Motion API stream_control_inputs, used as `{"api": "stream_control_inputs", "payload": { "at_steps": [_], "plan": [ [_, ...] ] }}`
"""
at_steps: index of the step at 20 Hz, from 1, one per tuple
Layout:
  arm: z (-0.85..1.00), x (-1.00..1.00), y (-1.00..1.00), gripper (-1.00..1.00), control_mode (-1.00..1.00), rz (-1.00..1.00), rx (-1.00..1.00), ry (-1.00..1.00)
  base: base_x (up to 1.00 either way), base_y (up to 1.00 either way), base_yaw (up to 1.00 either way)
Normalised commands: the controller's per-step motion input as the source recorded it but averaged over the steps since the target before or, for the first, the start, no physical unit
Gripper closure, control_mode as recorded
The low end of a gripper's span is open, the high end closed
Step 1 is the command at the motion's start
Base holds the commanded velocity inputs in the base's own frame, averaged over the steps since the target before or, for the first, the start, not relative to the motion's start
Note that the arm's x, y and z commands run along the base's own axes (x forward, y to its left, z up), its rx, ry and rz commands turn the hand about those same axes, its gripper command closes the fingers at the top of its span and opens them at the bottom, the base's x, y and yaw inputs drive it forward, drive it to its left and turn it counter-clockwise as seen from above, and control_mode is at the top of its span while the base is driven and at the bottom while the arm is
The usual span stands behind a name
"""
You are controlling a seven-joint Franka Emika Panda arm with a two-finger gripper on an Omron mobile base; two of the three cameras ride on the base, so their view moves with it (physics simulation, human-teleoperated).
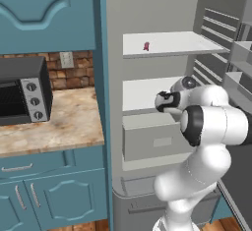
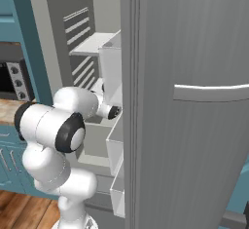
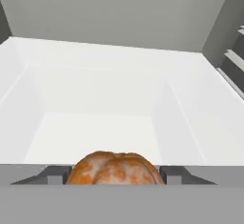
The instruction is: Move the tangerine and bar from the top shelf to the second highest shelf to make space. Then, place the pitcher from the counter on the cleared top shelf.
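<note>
My gripper is shut on the round orange tangerine, which sits between the two dark fingertips at the bottom of the hand view. The hand reaches into the grey fridge just above the second highest shelf; its white surface spreads out beyond the fruit. The tiny red-pink bar lies on the top shelf, near its left front. The marbled counter lies left of the fridge. The pitcher is out of view.
A black toaster oven stands on the counter at the left. A grey drawer sits under the second shelf. The open fridge door with its bins stands close on the arm's right.
</note>
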Motion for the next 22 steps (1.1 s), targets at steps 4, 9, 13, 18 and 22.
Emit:
{"api": "stream_control_inputs", "payload": {
  "at_steps": [4,9,13,18,22],
  "plan": [
    [-0.09,0.6,-0.22,1.0,-1.0,0.01,0.09,0.0,0.0,0.0,0.0],
    [-0.44,0.48,-0.29,1.0,-1.0,0.0,0.04,0.0,0.0,0.0,0.0],
    [-0.63,0.54,-0.15,1.0,-1.0,0.0,0.0,0.0,0.0,0.0,0.0],
    [-0.23,0.57,-0.22,1.0,-1.0,0.0,0.05,0.0,0.0,0.0,0.0],
    [-0.02,0.49,-0.24,-1.0,-1.0,0.0,0.08,-0.05,0.0,0.0,0.0]
  ]
}}
